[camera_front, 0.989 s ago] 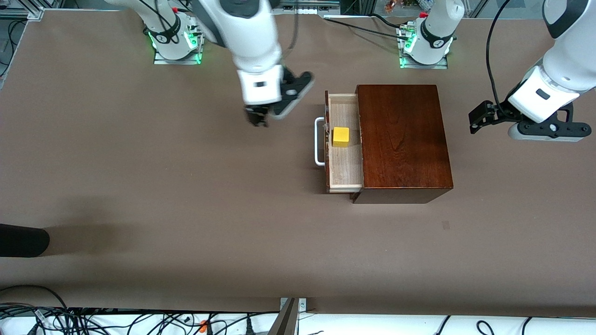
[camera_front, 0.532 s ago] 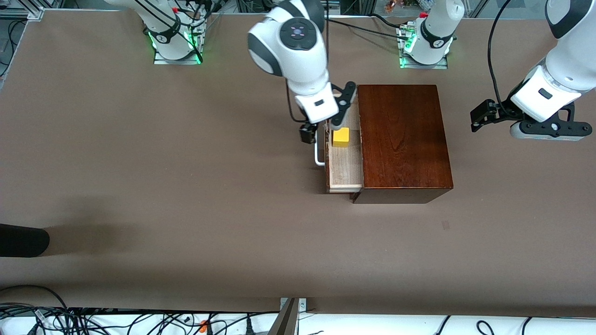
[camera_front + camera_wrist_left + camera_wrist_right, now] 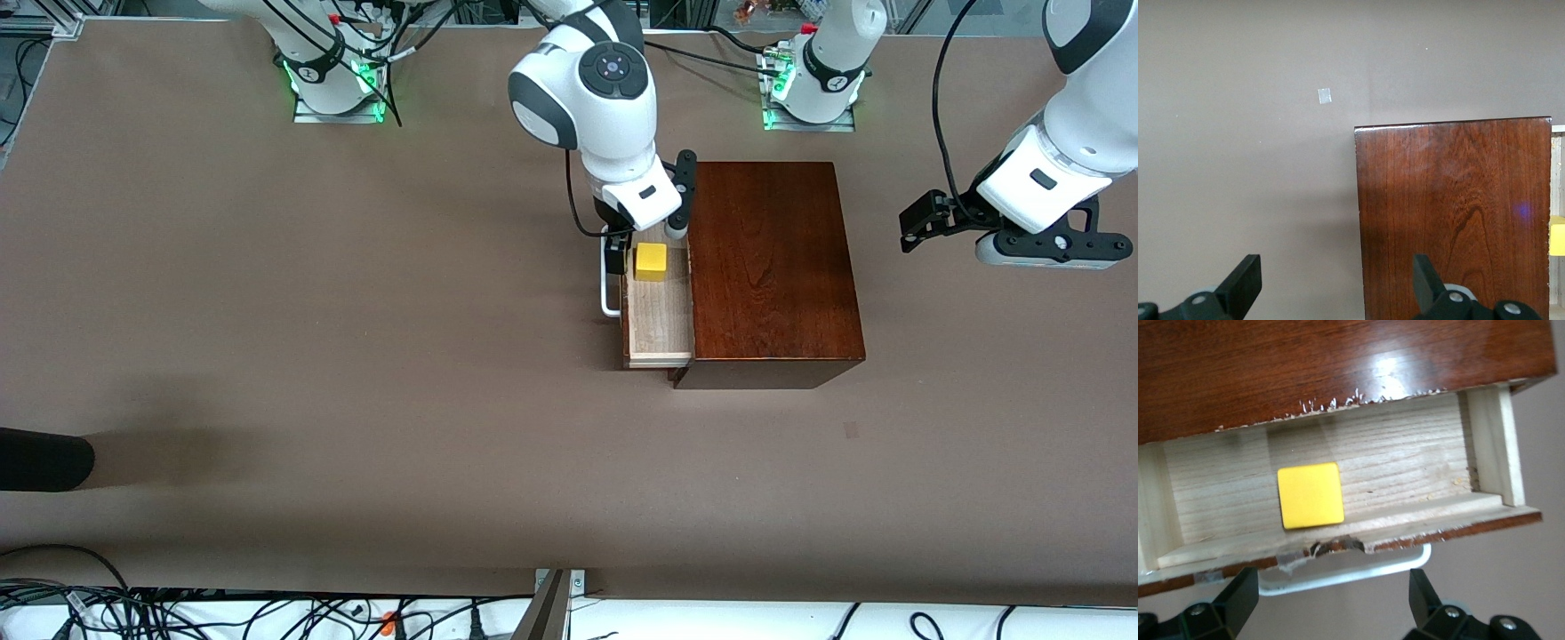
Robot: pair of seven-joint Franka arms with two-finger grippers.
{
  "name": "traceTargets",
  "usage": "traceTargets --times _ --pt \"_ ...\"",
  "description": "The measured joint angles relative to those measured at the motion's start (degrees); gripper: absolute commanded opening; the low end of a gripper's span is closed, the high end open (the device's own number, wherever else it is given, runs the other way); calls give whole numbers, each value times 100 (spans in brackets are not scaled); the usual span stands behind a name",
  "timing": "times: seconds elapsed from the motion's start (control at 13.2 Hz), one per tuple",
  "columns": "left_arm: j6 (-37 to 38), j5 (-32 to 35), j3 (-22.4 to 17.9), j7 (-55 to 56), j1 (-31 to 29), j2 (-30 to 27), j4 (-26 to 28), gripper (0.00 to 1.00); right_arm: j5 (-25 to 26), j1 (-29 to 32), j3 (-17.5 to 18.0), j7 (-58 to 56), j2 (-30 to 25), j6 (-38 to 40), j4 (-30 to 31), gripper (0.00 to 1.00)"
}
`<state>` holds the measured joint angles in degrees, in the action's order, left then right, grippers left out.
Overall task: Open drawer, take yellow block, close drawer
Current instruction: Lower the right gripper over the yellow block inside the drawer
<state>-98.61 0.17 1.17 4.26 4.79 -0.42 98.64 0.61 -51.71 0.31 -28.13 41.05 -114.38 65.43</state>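
On the brown table (image 3: 356, 356), the largest item I see is the dark wood box (image 3: 769, 267), which stands toward the left arm's end of the table. Its top shows plain reddish grain; I can read no brand, label or writing on it, nor on either arm. A small pale square mark (image 3: 1325, 96) lies on the table surface near the box.

The drawer (image 3: 660, 311) stands pulled out from the box toward the right arm's end of the table. Its pale tray is exposed, and its white handle (image 3: 609, 284) sits on the dark front. The wood along the front's upper edge is chipped.

The right gripper (image 3: 642, 238) hangs over the open drawer, just above the end of the tray farther from the front camera. In its wrist view I see its two fingers (image 3: 1238, 597) spread wide, with the handle between them and nothing gripped.

The left gripper (image 3: 920, 227) waits in the air off the box's closed end, over bare table. Its fingers (image 3: 1245, 283) stand spread apart and hold nothing.

The yellow block (image 3: 651, 261) rests flat on the tray floor, beside the drawer front, a little off from under the right gripper.
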Motion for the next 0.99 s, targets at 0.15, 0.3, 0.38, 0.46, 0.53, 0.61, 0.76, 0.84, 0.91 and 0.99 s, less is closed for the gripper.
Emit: traceTargets --times 0.15,0.3,0.38,0.46,0.53,0.61,0.76,0.84,0.91,0.99 --pt "0 0 0 -1 0 0 0 100 14 -43 3 -15 176 -7 -152 100" --pt "0 0 0 -1 0 0 0 100 14 -54 44 -71 287 -68 -239 100" --pt "0 0 0 -1 0 0 0 100 14 -56 99 -87 325 -124 -248 100" --pt "0 0 0 -2 0 0 0 100 14 -59 159 -91 348 -156 -250 100" --pt "0 0 0 -2 0 0 0 100 14 -63 220 -93 363 -165 -252 100" --pt "0 0 0 -2 0 0 0 100 14 -67 286 -93 377 -167 -252 100" --pt "0 0 0 -2 0 0 0 100 14 -83 349 -96 416 -182 -255 100" --pt "0 0 0 -2 0 0 0 100 14 -98 361 -101 436 -203 -258 100" --pt "0 0 0 -2 0 0 0 100 14 -112 369 -101 452 -212 -258 100" --pt "2 0 0 -2 0 0 0 100 14 -121 370 -102 470 -228 -258 100"
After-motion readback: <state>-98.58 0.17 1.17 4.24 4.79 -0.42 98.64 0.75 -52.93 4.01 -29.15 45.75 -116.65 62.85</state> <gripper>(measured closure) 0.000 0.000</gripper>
